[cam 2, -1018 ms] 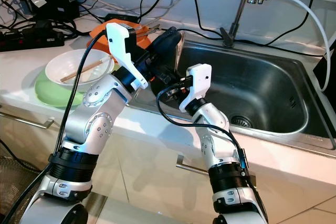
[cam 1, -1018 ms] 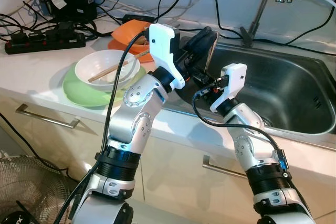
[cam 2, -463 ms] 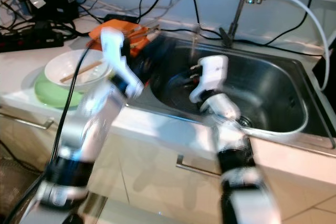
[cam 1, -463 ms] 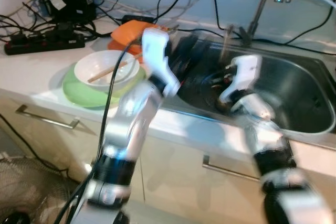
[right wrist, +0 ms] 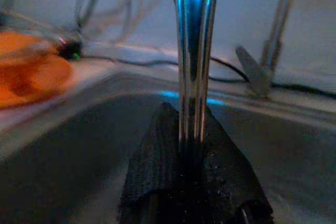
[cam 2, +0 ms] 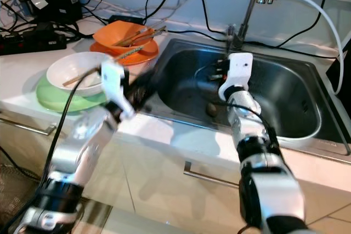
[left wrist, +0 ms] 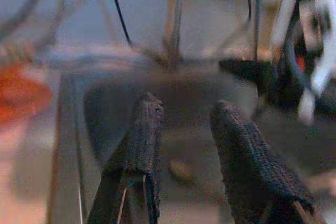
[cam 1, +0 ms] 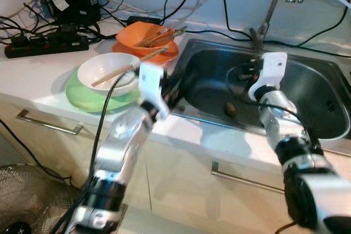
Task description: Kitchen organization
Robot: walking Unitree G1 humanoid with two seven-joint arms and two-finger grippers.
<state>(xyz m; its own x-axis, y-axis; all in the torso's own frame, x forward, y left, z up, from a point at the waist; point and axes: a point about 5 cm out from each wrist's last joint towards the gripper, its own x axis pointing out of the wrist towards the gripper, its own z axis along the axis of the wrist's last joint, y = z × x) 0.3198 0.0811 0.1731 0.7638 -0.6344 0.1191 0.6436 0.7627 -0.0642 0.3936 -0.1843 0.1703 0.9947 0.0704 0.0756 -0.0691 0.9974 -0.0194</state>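
My right gripper [right wrist: 189, 129] is shut on a shiny metal utensil [right wrist: 194, 51] that stands up between its fingers. It hangs over the left half of the steel sink [cam 1: 312, 89], and its white wrist [cam 1: 270, 69] faces me. At the sink's left rim, my left gripper [left wrist: 187, 106] points into the basin, open with nothing between its fingers [cam 1: 173, 87]. A small brown scrap [cam 1: 230, 109] lies on the sink floor. On the counter, a white bowl [cam 1: 109, 72] with chopsticks rests on a green plate [cam 1: 82, 96]. Behind it, an orange bowl [cam 1: 145, 34] with chopsticks sits on an orange plate.
The tap [cam 1: 274, 4] rises behind the sink, with a white hose to its right. A black power strip [cam 1: 46, 42] and tangled cables crowd the back left of the counter. Drawer handles [cam 1: 49, 123] run below the counter edge. A fan [cam 1: 27, 193] stands on the floor at lower left.
My left arm has dropped back from above the sink to its left rim. The right gripper has carried the metal utensil to the right, farther over the basin.
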